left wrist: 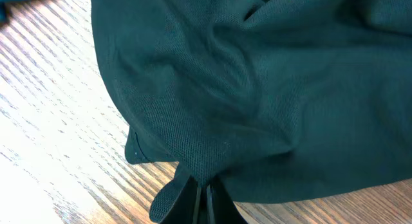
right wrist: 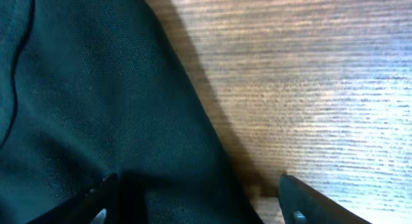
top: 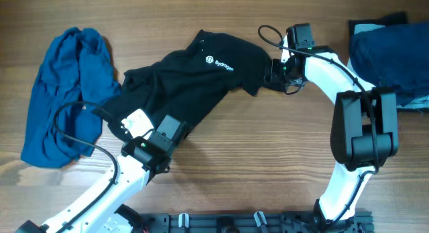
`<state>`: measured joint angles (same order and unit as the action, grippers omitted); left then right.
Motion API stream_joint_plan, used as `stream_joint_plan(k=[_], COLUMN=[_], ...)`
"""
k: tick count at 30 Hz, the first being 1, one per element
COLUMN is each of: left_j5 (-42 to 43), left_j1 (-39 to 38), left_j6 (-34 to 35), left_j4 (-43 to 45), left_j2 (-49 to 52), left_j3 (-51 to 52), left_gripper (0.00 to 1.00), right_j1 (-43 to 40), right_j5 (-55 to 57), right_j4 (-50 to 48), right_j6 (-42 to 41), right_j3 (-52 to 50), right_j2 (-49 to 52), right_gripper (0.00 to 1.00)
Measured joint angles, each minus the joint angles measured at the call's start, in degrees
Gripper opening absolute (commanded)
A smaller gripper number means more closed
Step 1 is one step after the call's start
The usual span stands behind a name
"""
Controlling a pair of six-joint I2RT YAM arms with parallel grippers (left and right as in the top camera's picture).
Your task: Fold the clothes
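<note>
The left gripper (left wrist: 201, 188) is clamped shut on a bunched edge of the black T-shirt (left wrist: 270, 89), with the cloth gathered into a pleat right at its tips. The right gripper (right wrist: 206, 201) stands wide open and grips nothing. One finger is over the fabric and the other over bare table (right wrist: 309, 76), and the shirt's edge runs between them.

From overhead, the shirt lies rumpled across the middle of the table. It slants from the left gripper near the front up to the right gripper farther back, with the logo (top: 210, 59) facing up. A bright blue garment (top: 64, 99) lies just beside its left end, and dark blue clothes (top: 385, 45) sit apart at the far right.

The step looks like taking a second hold so the shirt can be spread flat. To do it well, the right gripper should settle low and close on the edge itself, not on a heap of layers. Both arms should then draw apart gently and evenly, staying close to the wood. The left end should steer away from the blue garment so it is not dragged along.
</note>
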<state>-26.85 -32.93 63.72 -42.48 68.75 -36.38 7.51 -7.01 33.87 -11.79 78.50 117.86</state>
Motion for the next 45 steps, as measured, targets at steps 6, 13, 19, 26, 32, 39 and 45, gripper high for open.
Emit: stream_joint_plan(k=[6, 13, 19, 26, 32, 39, 45], left_j5=[-0.4, -0.4, -0.9, -3.9, -6.8, -9.9, -10.2], left_j1=[0.0, 0.0, 0.0, 0.0, 0.0, 0.0, 0.0], left_j6=[0.0, 0.0, -6.1, -15.3, -20.6, -25.0, -26.0], left_j4=[0.0, 1.2, 1.7, -2.0, -8.6, -11.5, -12.1], left_j2=[0.0, 0.0, 0.0, 0.0, 0.0, -0.7, -1.5], left_j3=[0.0, 0.0, -6.4, -24.0, -35.0, -44.7, -45.7], left_gripper=[0.04, 0.04, 0.04, 0.04, 0.04, 0.04, 0.04], right_j1=[0.0, 1.1, 1.4, 1.3, -2.3, -9.4, -9.9], right_j5=[0.0, -0.3, -0.7, 0.0, 0.6, 1.0, -1.8], right_j4=[2.6, 4.9, 16.6, 25.8, 28.5, 30.4, 34.5], right_j6=[1.1, 0.5, 1.2, 1.8, 1.6, 1.4, 1.3], right_j3=[0.0, 0.1, 9.9, 26.2, 28.3, 28.3, 27.8], right_j2=[0.0, 0.0, -1.7, -15.2, -26.7, -33.2, -33.6], right_gripper=[0.12, 0.04, 0.04, 0.04, 0.04, 0.04, 0.27])
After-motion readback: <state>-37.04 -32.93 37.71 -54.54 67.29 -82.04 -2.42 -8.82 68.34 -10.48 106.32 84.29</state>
